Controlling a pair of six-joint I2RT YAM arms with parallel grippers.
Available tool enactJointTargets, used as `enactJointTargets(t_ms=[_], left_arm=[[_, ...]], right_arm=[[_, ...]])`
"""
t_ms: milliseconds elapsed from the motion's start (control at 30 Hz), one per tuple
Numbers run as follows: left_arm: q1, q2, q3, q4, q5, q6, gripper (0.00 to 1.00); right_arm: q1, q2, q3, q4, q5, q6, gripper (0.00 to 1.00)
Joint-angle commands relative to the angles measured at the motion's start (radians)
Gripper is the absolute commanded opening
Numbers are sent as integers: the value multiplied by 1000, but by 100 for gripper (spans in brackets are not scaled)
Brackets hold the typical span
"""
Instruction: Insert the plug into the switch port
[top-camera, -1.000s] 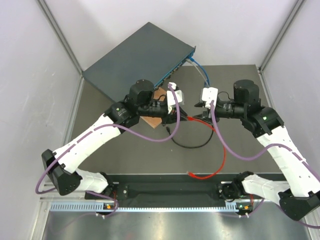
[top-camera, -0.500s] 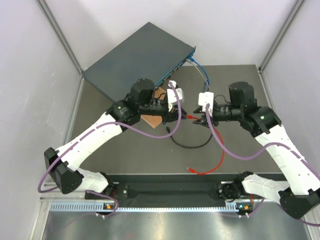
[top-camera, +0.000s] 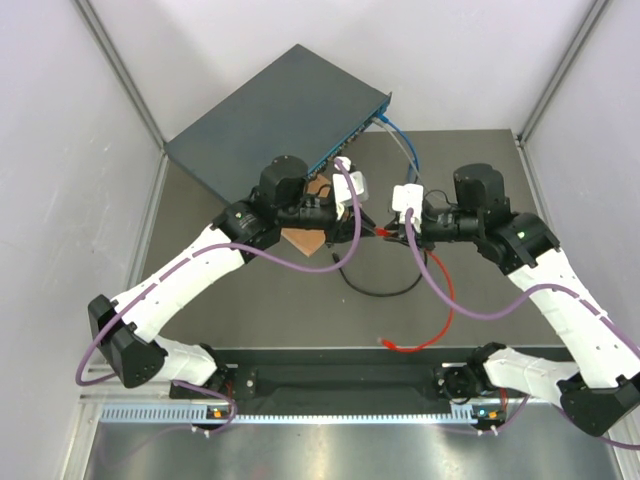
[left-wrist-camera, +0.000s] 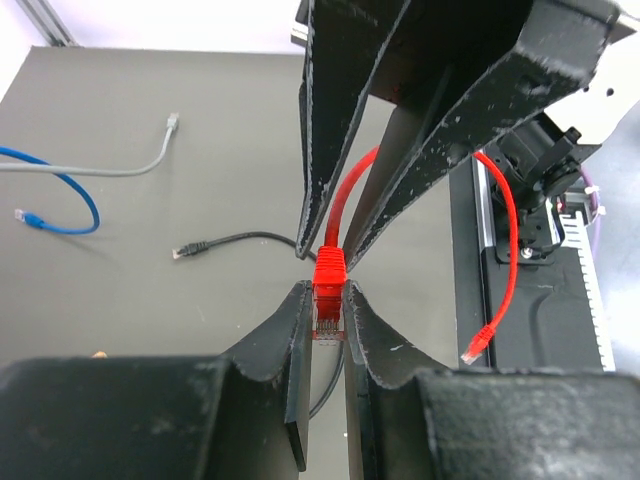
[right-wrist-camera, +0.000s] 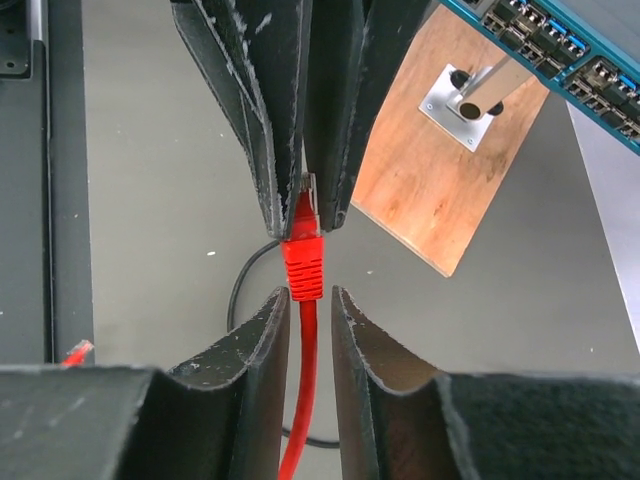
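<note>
The red plug (left-wrist-camera: 329, 275) is pinched between my left gripper's (left-wrist-camera: 327, 295) fingertips, held above the mat in front of the switch. The switch (top-camera: 270, 110) is a dark slate-grey box at the back left; its teal front with ports shows in the right wrist view (right-wrist-camera: 560, 45). My right gripper (right-wrist-camera: 310, 298) faces the left one tip to tip. Its jaws stand slightly apart on either side of the red boot (right-wrist-camera: 302, 265) and cable, with small gaps. In the top view both grippers, left (top-camera: 365, 222) and right (top-camera: 388, 230), meet at mid-table.
A brown wooden board (top-camera: 305, 240) with a metal post (right-wrist-camera: 470, 100) lies under my left wrist. A black cable (top-camera: 385, 290), blue cable (left-wrist-camera: 70, 195) and grey cable (left-wrist-camera: 120, 165) lie on the mat. The red cable's free end (top-camera: 385, 343) rests near the front rail.
My right gripper has partly closed, and its jaws now straddle the red cable behind the plug. The red cable's loop has barely moved.
</note>
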Motion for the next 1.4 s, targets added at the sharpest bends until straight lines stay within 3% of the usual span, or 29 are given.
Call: enactJointTargets(t_ms=[0, 100, 333, 367, 500, 633, 833, 1033, 1133, 1200, 1267, 1300, 1367], left_arm=[[12, -16, 2, 82, 31, -37, 0], [20, -18, 2, 92, 40, -47, 0], [26, -19, -12, 98, 46, -53, 0], [26, -19, -14, 99, 46, -56, 0], [27, -21, -18, 107, 51, -66, 0], [32, -21, -27, 109, 51, -77, 0], [50, -26, -43, 144, 74, -123, 0], [67, -29, -56, 168, 73, -160, 0], [77, -27, -53, 185, 30, -206, 25], [93, -29, -34, 208, 4, -227, 47], [109, -24, 3, 216, -47, -272, 55], [113, -22, 19, 211, -70, -284, 64], [129, -10, 68, 188, -145, -301, 70]], right_arm=[[22, -6, -11, 29, 9, -17, 23], [21, -8, -26, 21, 23, -30, 21], [21, -31, -43, 47, 23, -12, 6], [21, -32, -42, 52, 23, -9, 6], [21, -31, -25, 52, 19, 11, 22], [21, -32, -23, 50, 20, 17, 24], [19, -38, -28, 50, 20, 17, 8], [18, -35, -17, 69, 23, 58, 0], [-2, 0, 0, 96, 66, 130, 0], [-18, 31, 27, 118, 172, 193, 0], [-19, 100, 85, 115, 315, 224, 0], [-21, 124, 108, 112, 357, 251, 0], [-25, 196, 176, 98, 463, 276, 0]])
